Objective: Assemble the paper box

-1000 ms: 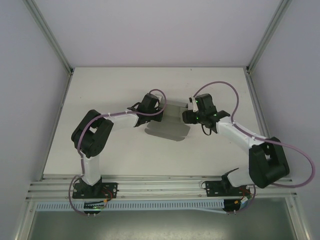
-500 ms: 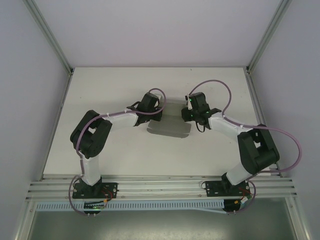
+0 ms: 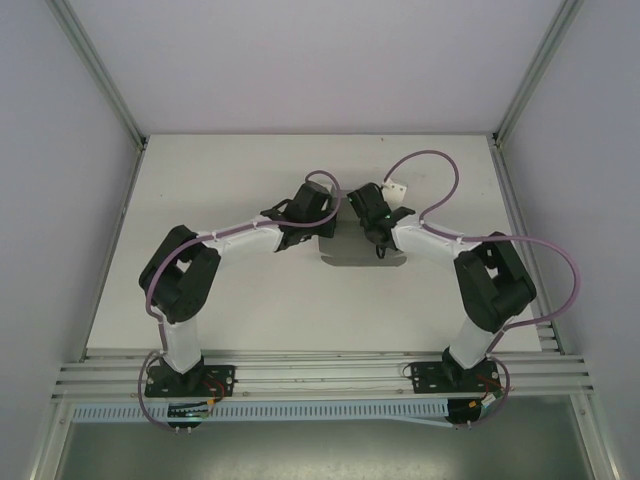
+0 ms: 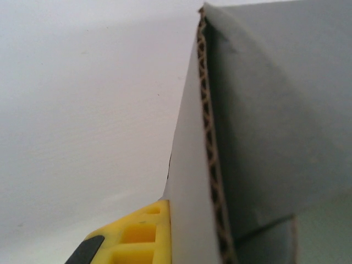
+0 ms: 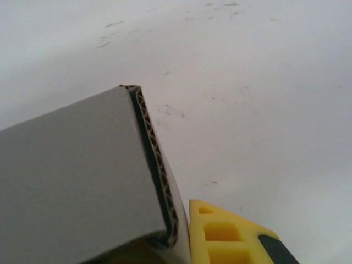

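Observation:
The paper box is grey corrugated cardboard lying partly folded on the white table, between the two wrists. My left gripper is shut on its left panel. In the left wrist view that panel stands edge-on against my yellow finger; the other finger is hidden behind it. My right gripper is shut on the right panel. In the right wrist view the folded cardboard presses against the yellow finger. Both wrists hide most of the sheet from above.
The white table is bounded by side walls and metal frame posts. A rail runs along the near edge at the arm bases. Purple cables loop above the right arm.
My right arm has swung left to the cardboard and its jaws have shut on the panel. The left wrist has moved slightly right, and the sheet has shifted right and folded up.

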